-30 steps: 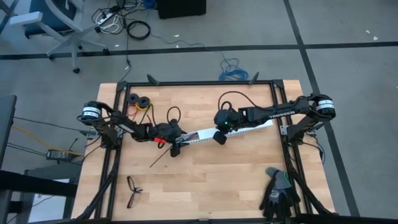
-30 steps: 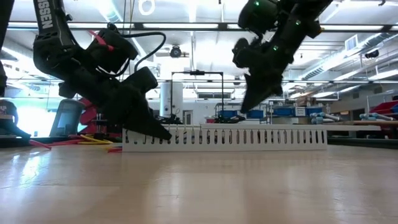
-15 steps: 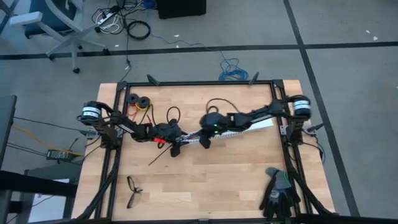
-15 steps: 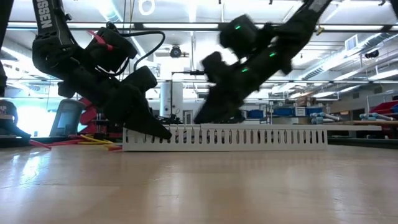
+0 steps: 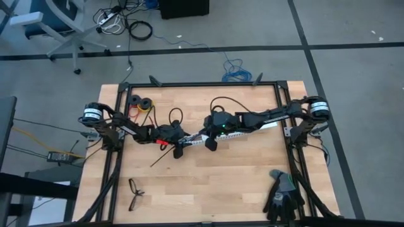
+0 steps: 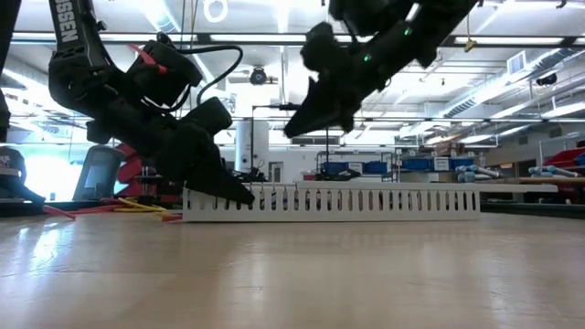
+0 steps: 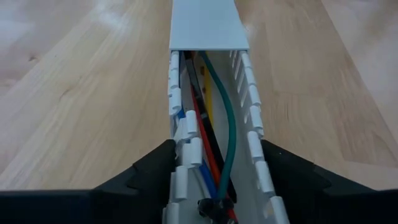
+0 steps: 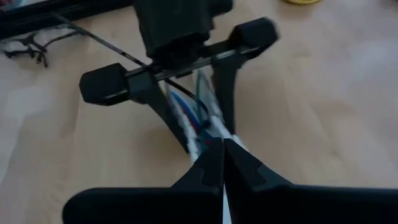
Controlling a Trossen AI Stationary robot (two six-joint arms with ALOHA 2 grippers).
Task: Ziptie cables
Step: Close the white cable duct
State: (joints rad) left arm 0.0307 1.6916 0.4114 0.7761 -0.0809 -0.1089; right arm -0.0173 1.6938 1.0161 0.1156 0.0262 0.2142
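The left end effector (image 5: 178, 150) held the end of the white slotted strip (image 7: 208, 25) between its fingers — the cables (image 7: 211, 155) lay inside its channel. The right end effector (image 5: 211, 144), fingers pressed together, hovered above the strip on the bench (image 5: 208, 183).

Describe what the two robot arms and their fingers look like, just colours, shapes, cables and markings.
Both arms are black, jointed tubes. The left arm has a silver round cap at its shoulder, white lettering in the low view, red parts and a looping black cable near its wrist. The right arm carries white lettering, a silver cap and a green light. The fingers are matte black tapering wedges.
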